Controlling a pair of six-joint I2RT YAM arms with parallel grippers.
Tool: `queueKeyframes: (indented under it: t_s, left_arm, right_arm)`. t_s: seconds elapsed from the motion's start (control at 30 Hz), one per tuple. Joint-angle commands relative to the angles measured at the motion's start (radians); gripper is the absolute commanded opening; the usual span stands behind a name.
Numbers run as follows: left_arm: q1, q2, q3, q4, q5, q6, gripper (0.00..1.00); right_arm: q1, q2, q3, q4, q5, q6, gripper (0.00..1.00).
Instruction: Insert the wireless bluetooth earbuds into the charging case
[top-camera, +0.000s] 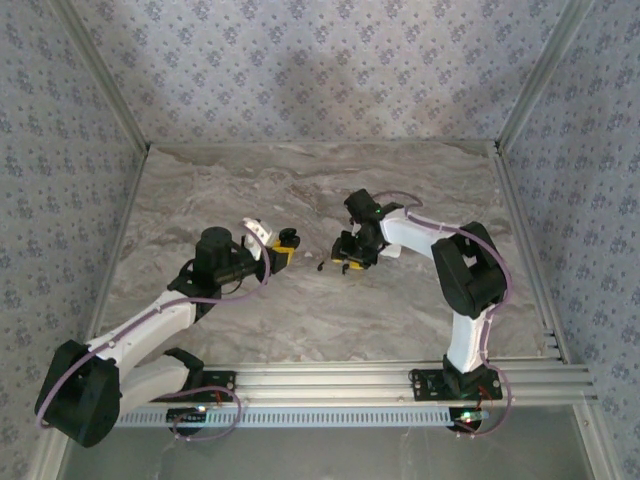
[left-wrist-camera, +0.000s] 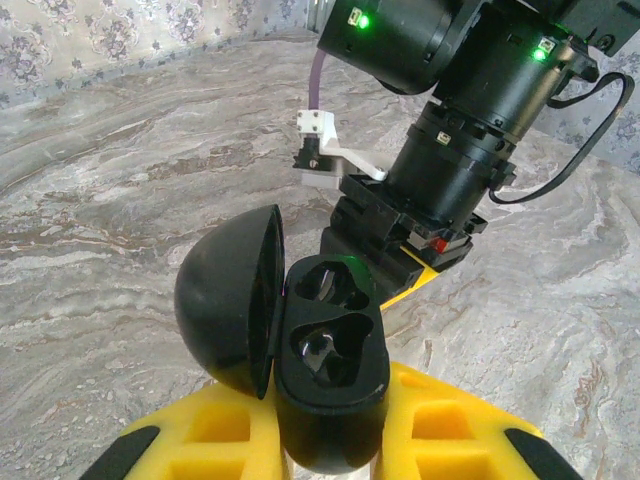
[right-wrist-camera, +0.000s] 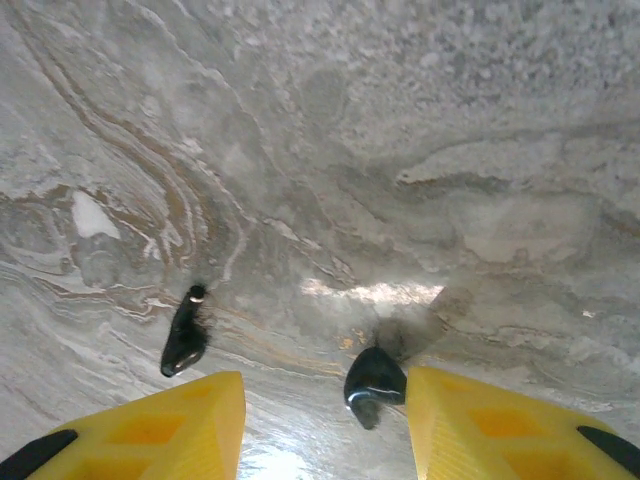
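Observation:
The black charging case (left-wrist-camera: 330, 350) stands upright between the yellow fingers of my left gripper (left-wrist-camera: 330, 440), which is shut on it. Its lid (left-wrist-camera: 225, 300) hangs open to the left and both cavities are empty. In the right wrist view two black earbuds lie on the marble. One earbud (right-wrist-camera: 375, 385) rests between the jaws of my right gripper (right-wrist-camera: 325, 420), against the inner face of the right finger (right-wrist-camera: 480, 430). The other earbud (right-wrist-camera: 184, 335) lies just beyond the left finger (right-wrist-camera: 180, 430). The right jaws stand apart, gripping nothing. From above, the left gripper (top-camera: 283, 250) and right gripper (top-camera: 350, 262) are close together mid-table.
The right arm's black wrist (left-wrist-camera: 450, 150) hangs low to the right of the case, a short way off. The marble table (top-camera: 320, 190) is bordered by metal rails (top-camera: 520, 250) and patterned walls (top-camera: 320, 70).

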Motion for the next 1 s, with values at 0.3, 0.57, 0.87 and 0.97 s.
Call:
queueKeyframes:
  t_s: [0.3, 0.57, 0.87, 0.97]
  left_arm:
    - [0.011, -0.016, 0.023, 0.007, -0.005, -0.004, 0.12]
    - [0.010, -0.020, 0.026, -0.002, -0.003, -0.006, 0.12]
    - [0.011, -0.017, 0.027, -0.004, -0.003, -0.004, 0.12]
    - [0.011, -0.019, 0.029, -0.006, -0.003, -0.003, 0.12]
  right_arm:
    - [0.034, 0.006, 0.220, -0.398, 0.171, -0.087, 0.45]
    - [0.056, 0.126, 0.318, -0.480, 0.183, -0.150, 0.44]
    - [0.056, 0.185, 0.318, -0.446, 0.145, -0.152, 0.41]
    - [0.056, 0.202, 0.321, -0.444, 0.145, -0.151, 0.40]
